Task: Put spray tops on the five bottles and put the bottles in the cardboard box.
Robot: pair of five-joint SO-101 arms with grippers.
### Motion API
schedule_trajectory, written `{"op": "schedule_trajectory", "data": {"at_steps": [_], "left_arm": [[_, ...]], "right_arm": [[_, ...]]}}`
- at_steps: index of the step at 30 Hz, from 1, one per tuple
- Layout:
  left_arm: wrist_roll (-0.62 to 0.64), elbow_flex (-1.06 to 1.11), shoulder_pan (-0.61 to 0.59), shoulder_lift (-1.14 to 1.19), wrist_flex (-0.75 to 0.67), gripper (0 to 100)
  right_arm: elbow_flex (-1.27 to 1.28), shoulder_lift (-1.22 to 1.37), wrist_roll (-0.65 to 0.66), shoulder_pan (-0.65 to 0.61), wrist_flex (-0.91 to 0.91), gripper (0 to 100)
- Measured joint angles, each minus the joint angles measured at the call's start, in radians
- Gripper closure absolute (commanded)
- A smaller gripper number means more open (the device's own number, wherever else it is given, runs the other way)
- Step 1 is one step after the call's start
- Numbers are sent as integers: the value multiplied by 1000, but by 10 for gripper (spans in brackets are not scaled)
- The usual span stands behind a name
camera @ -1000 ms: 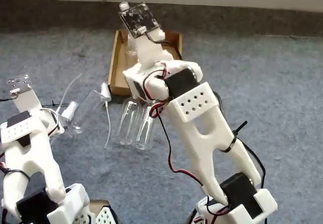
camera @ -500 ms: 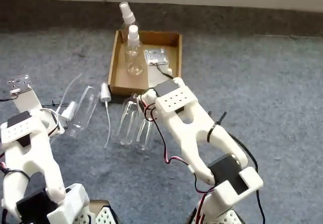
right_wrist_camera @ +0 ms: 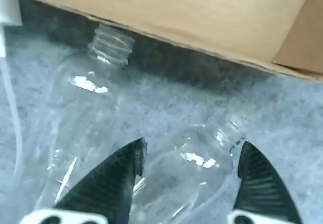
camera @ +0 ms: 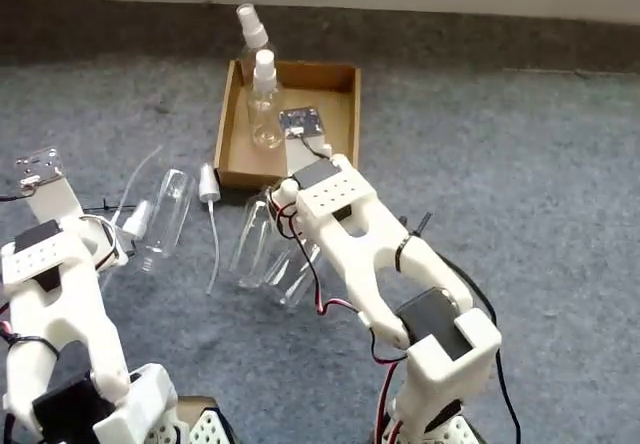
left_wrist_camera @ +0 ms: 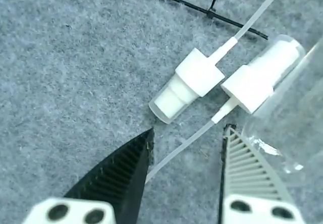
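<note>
Grey carpeted counter: two capped bottles (camera: 265, 104) stand in or at the cardboard box (camera: 338, 114); three uncapped bottles (camera: 165, 214) lie before it, so most of the task remains. The right end effector (right_wrist_camera: 192, 146) gapes around one of them, gripping nothing. The left wrist view clarifies what the high view leaves vague: the left end effector (left_wrist_camera: 189, 130), open and empty, straddles a dip tube (left_wrist_camera: 176, 153).

Two uncapped clear bottles (camera: 252, 242) lie beside cardboard box (camera: 226, 132).

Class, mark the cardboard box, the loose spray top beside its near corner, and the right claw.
cardboard box (camera: 229, 124): high view, left wall.
spray top (camera: 208, 182): high view, white head.
right claw (right_wrist_camera: 192, 144): right wrist view, midway between fingertips.
</note>
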Motion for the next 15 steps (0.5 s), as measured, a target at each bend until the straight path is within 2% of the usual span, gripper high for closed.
{"op": "schedule_trajectory", "data": {"at_steps": [4, 7, 15], "left_arm": [[0, 0, 0, 0, 0, 789], [0, 0, 0, 0, 0, 789], [0, 0, 0, 0, 0, 790]], "right_arm": [[11, -2, 2, 38, 44, 882], [38, -2, 5, 104, 58, 883], [112, -2, 230, 330, 71, 885]]}}
